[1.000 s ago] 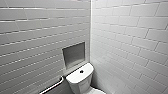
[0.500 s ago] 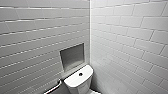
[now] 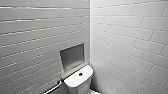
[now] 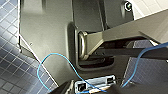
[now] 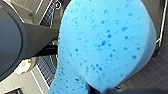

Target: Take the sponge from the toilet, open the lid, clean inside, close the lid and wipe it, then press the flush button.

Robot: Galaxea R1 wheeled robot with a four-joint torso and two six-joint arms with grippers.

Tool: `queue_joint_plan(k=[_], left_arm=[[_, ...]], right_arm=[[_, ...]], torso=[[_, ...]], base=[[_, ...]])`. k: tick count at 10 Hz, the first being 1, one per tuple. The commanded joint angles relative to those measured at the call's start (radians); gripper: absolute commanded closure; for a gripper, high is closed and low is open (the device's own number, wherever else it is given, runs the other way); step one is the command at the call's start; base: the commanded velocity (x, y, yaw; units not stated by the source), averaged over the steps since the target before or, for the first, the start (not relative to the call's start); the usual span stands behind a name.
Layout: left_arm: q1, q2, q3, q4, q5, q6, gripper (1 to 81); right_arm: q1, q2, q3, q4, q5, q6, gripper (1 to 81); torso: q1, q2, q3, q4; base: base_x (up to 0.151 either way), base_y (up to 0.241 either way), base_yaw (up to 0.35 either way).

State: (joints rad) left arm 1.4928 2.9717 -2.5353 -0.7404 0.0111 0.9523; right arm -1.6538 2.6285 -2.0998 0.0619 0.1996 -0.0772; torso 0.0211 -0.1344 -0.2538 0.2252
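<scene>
Blue porous sponge (image 5: 105,42), rounded, gripped in right tool (image 5: 98,89); glossy white toilet (image 3: 75,86) tank, dark round flush button (image 3: 80,74).

Toilet (image 3: 78,80) tight in tiled corner (image 3: 90,37), grab rail (image 3: 55,86) alongside

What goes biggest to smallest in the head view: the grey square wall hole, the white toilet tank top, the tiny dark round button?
1. grey square wall recess, slightly largest.
2. white flat toilet tank top, nearly as large.
3. small dark round flush button, far smallest.
</scene>
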Motion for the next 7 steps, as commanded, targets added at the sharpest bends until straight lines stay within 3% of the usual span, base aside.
queue_joint_plan(k=[1,4,7], left_arm=[[-0.042,-0.172,0.224,-0.020,0.090,0.000,1.0],[-0.132,-0.463,0.610,-0.074,0.084,0.000,1.0],[-0.292,-0.656,0.846,-0.123,0.117,-0.007,1.0]], right_arm=[[-0.007,-0.115,0.153,-0.008,-0.025,0.004,81.1],[-0.005,-0.180,0.244,-0.008,-0.023,0.005,81.1],[-0.010,-0.232,0.296,-0.004,0.011,0.010,81.1]], torso=[[0.000,0.000,0.000,0.000],[0.000,0.000,0.000,0.000],[0.000,0.000,0.000,0.000]], base=[[0.000,0.000,0.000],[0.000,0.000,0.000],[0.000,0.000,0.000]])
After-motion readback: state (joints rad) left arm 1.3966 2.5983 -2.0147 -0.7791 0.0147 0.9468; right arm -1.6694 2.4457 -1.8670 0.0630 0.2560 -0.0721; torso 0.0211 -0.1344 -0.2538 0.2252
